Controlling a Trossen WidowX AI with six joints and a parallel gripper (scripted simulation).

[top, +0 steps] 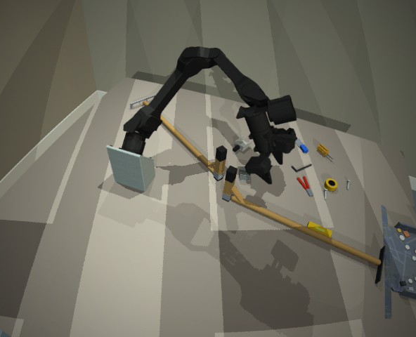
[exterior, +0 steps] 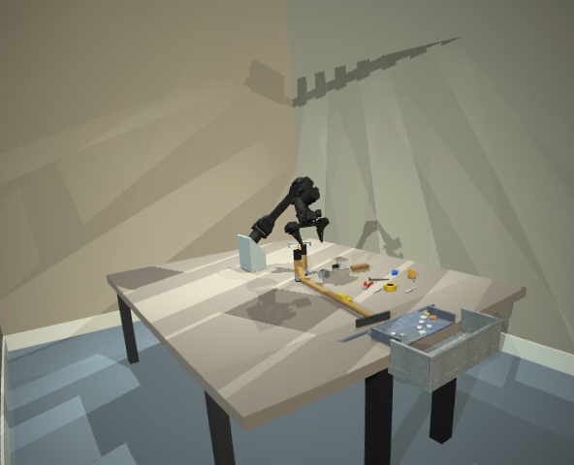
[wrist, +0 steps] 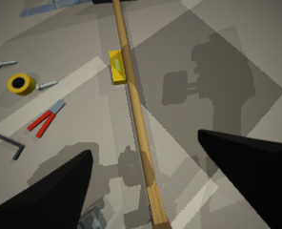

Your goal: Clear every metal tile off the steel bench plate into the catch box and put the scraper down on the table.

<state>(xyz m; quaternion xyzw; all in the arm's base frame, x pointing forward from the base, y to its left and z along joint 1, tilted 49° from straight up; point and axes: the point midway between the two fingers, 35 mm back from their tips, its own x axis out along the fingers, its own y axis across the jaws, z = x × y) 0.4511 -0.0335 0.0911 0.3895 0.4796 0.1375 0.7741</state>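
The long scraper (top: 280, 217) (exterior: 334, 294) (wrist: 137, 112) lies on the table, with a wooden handle, an upright black-topped grip (top: 231, 174) at its near end and a dark blade (top: 379, 265) (exterior: 372, 319) just before the bench plate. The blue-grey plate (top: 400, 262) (exterior: 402, 325) bears several small white, orange, yellow and dark tiles. The grey catch box (exterior: 411, 361) is at its far end. My gripper (top: 275, 172) (exterior: 311, 242) (wrist: 146, 144) is open and empty, above the table; in the wrist view the handle runs between its fingertips, below them.
A rake-like tool (top: 183, 139) with a second upright grip (top: 221, 154) lies beside the scraper's grip. A yellow level (top: 319, 229) (wrist: 116, 72) lies against the handle. Red pliers (top: 306, 182) (wrist: 40, 121), a yellow tape roll (exterior: 390, 288), bolts and a hex key lie to one side.
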